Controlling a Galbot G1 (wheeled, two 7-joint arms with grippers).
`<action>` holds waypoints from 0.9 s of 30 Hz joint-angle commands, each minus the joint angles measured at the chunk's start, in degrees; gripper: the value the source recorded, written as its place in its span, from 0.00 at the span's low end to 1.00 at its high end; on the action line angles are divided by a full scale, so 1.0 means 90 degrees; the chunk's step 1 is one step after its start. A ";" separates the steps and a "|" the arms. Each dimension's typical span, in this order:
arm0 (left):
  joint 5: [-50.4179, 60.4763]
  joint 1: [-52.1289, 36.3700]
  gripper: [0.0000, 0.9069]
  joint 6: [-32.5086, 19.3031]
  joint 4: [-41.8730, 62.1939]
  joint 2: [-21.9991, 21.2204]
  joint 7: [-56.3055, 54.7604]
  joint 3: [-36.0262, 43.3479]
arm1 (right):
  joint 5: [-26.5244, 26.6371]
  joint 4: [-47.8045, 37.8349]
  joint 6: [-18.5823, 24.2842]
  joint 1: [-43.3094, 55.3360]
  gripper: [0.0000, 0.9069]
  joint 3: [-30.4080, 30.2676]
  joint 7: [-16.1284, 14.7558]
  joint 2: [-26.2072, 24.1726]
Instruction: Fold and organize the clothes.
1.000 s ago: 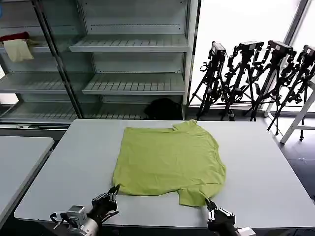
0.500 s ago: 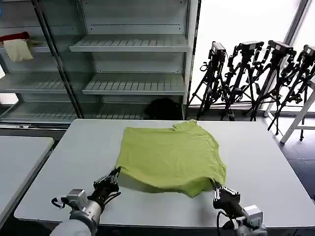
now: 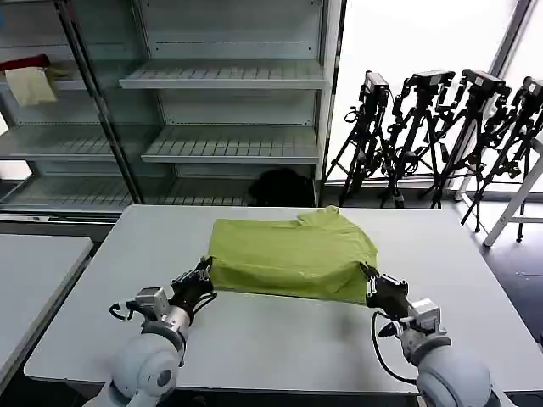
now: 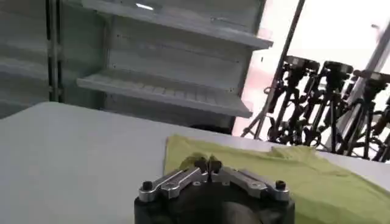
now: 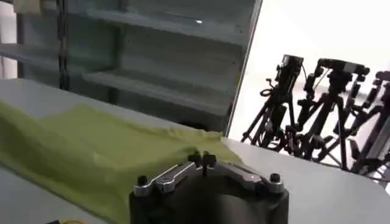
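Observation:
The clothes are one lime-green T-shirt (image 3: 293, 253) on the white table (image 3: 280, 339), its near half lifted and doubled back over the far half. My left gripper (image 3: 204, 271) is shut on the shirt's near left corner. My right gripper (image 3: 366, 276) is shut on the near right corner. In the left wrist view the closed fingertips (image 4: 208, 163) pinch the green fabric (image 4: 304, 182), which spreads away beyond them. In the right wrist view the fingertips (image 5: 203, 159) are also closed on the cloth (image 5: 91, 152), which drapes off to one side.
Metal shelving (image 3: 229, 110) stands behind the table, with red and cream cloths (image 3: 30, 78) on an upper left shelf. Black tripods (image 3: 441, 136) crowd the back right. A second table (image 3: 34, 271) lies to the left.
Both grippers have moved from the table's front edge toward the far side, carrying the shirt's near edge up and over so the shirt now lies about half as deep.

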 commanded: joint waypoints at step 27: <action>0.0499 -0.0298 0.00 -0.0052 0.1016 -0.0036 0.0242 0.0096 | -0.0202 -0.1065 0.0462 -0.0095 0.00 -0.0260 -0.0315 0.0048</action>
